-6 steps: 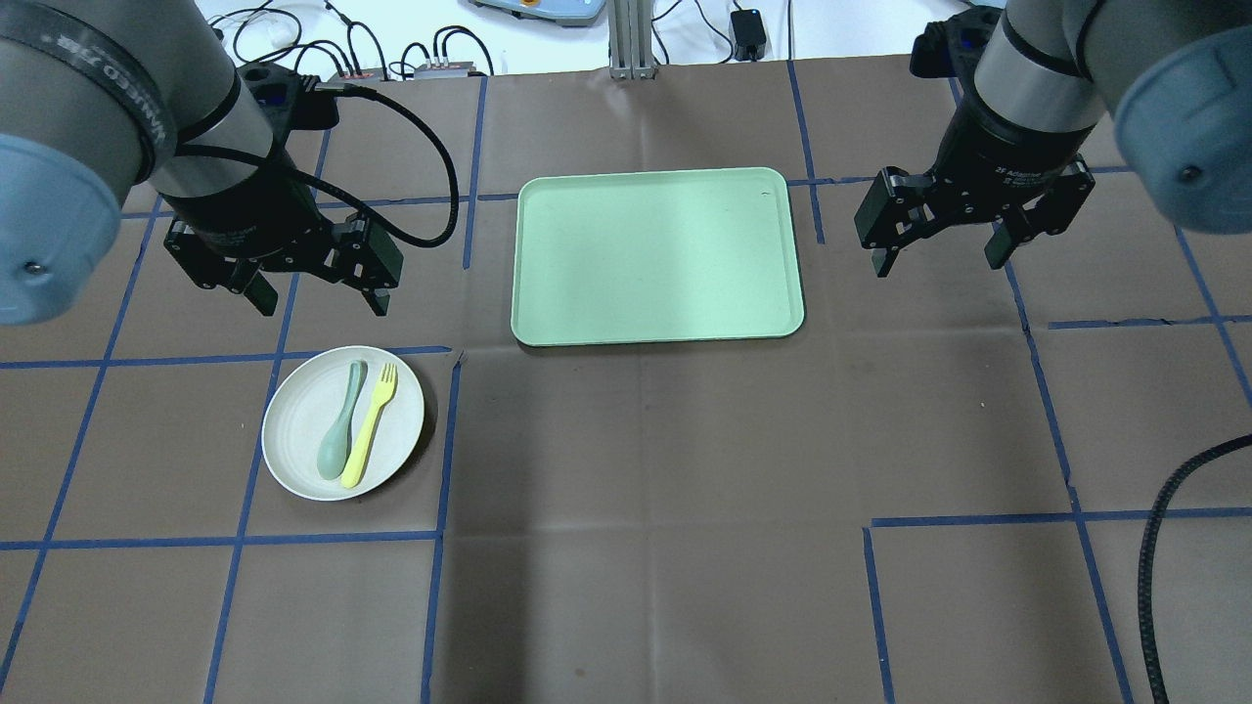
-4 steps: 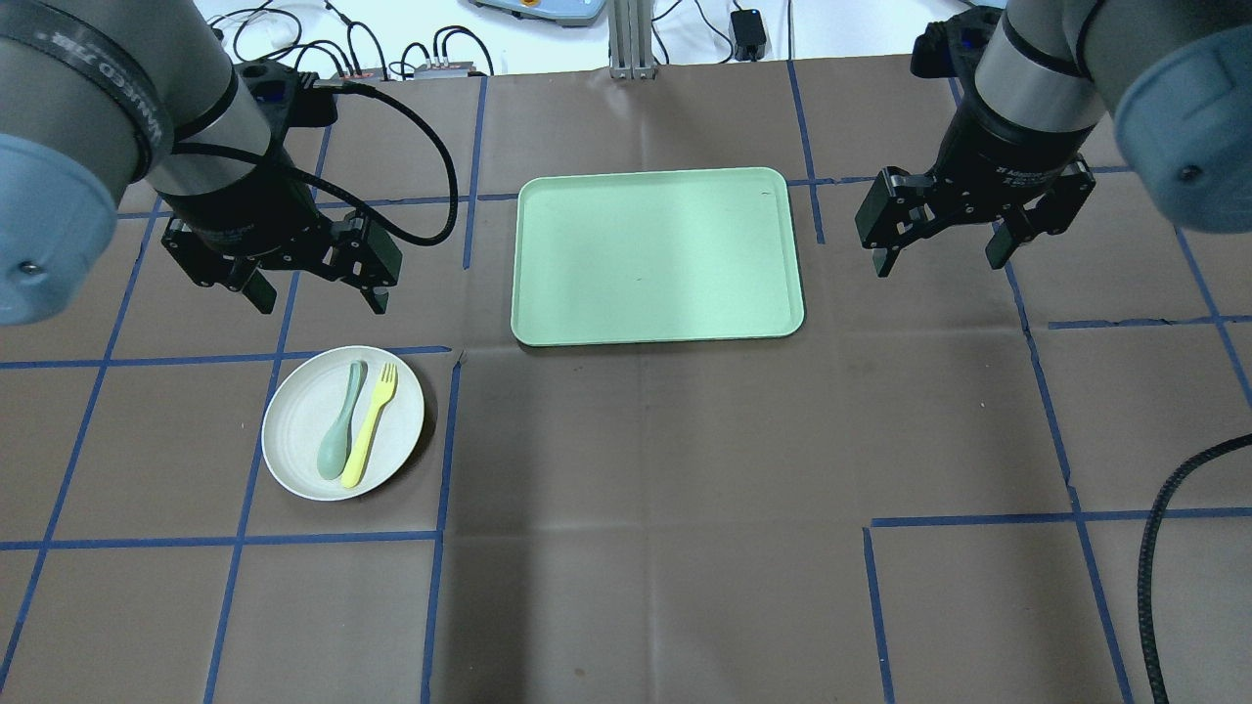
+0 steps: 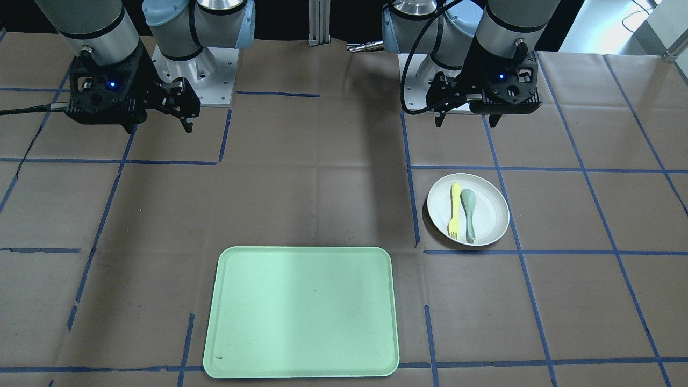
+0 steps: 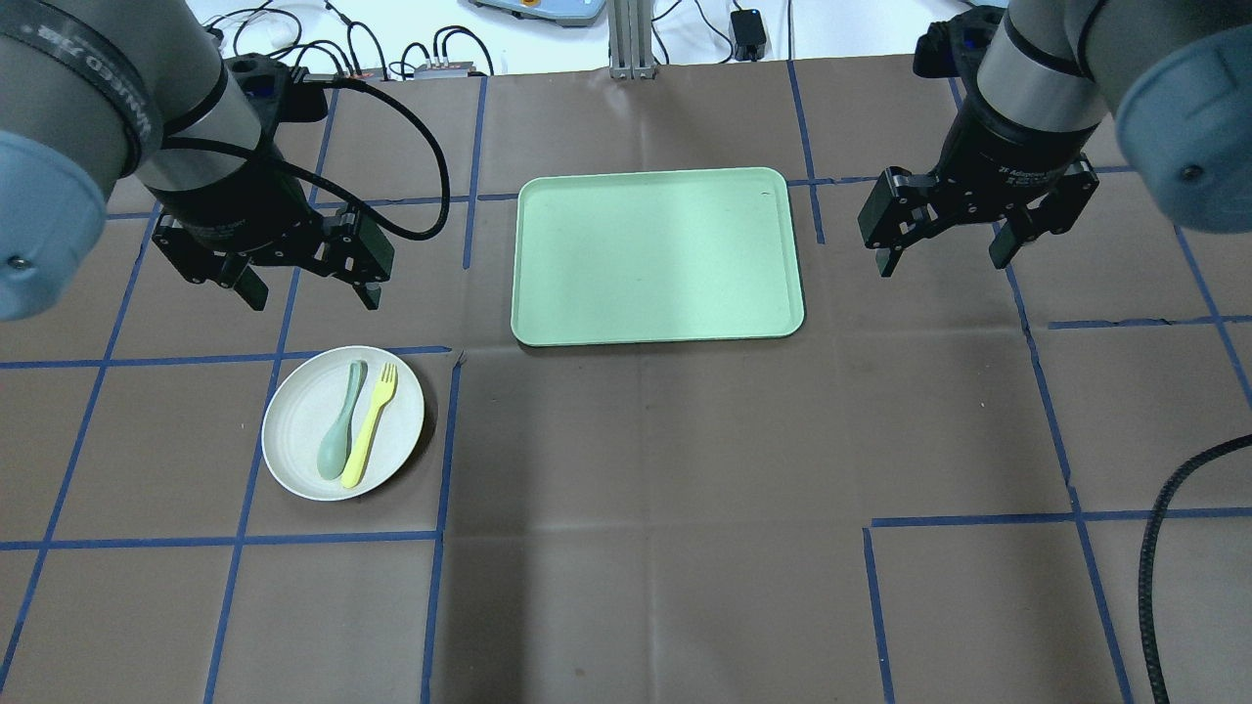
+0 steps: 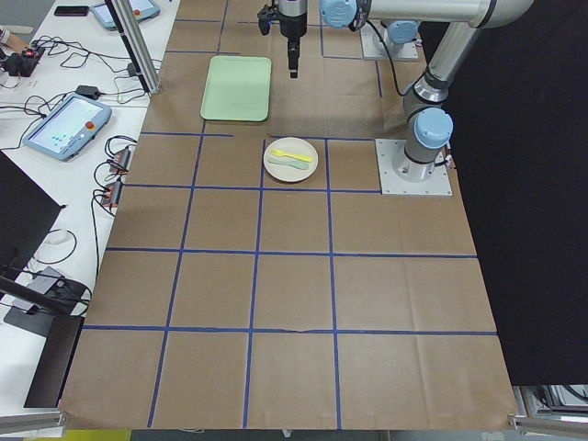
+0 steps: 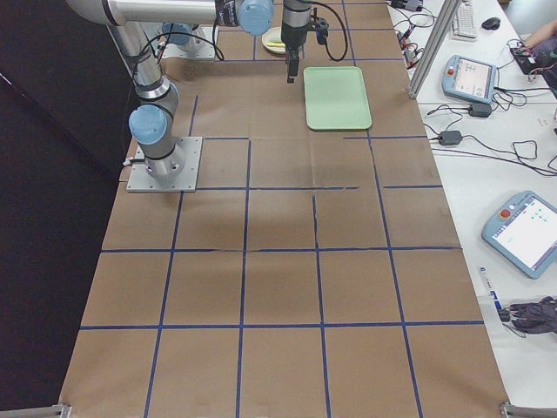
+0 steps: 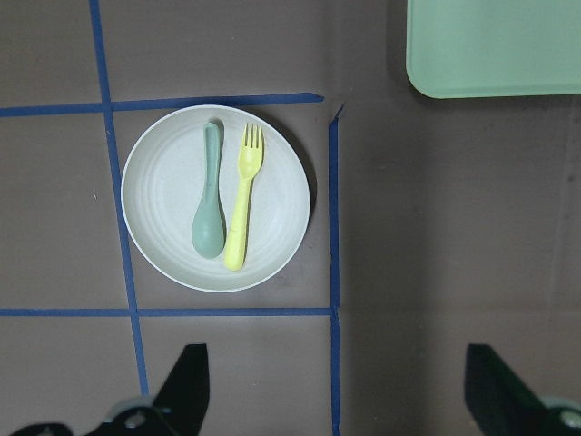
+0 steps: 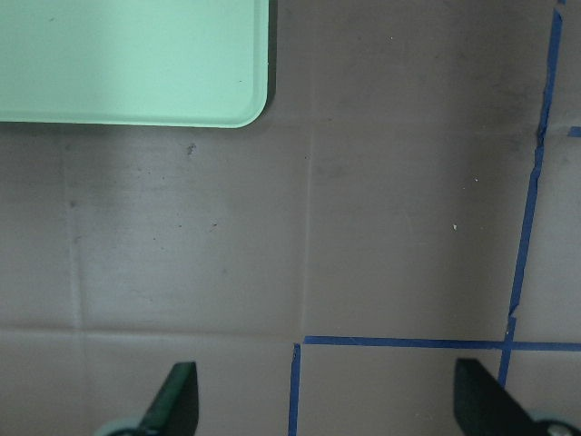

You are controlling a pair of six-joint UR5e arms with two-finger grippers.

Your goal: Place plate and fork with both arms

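Nearest the robot's base, the black left gripper [image 4: 313, 293] and right gripper [image 4: 941, 262] hang above the brown paper-covered table [image 4: 685, 489], each with its jaws spread wide and empty. Further out, toward the table's left edge, the round off-white plate [image 4: 293, 420] carries the slim pale-yellow plastic fork [image 4: 370, 425] just beside a grey-green spoon [image 4: 339, 435]. Beyond, toward the far edge, lies the rectangular mint-green tray [image 4: 657, 256]. This looks like the approach: nothing is grasped, and the left gripper probably must descend on the fork's handle without catching the spoon.
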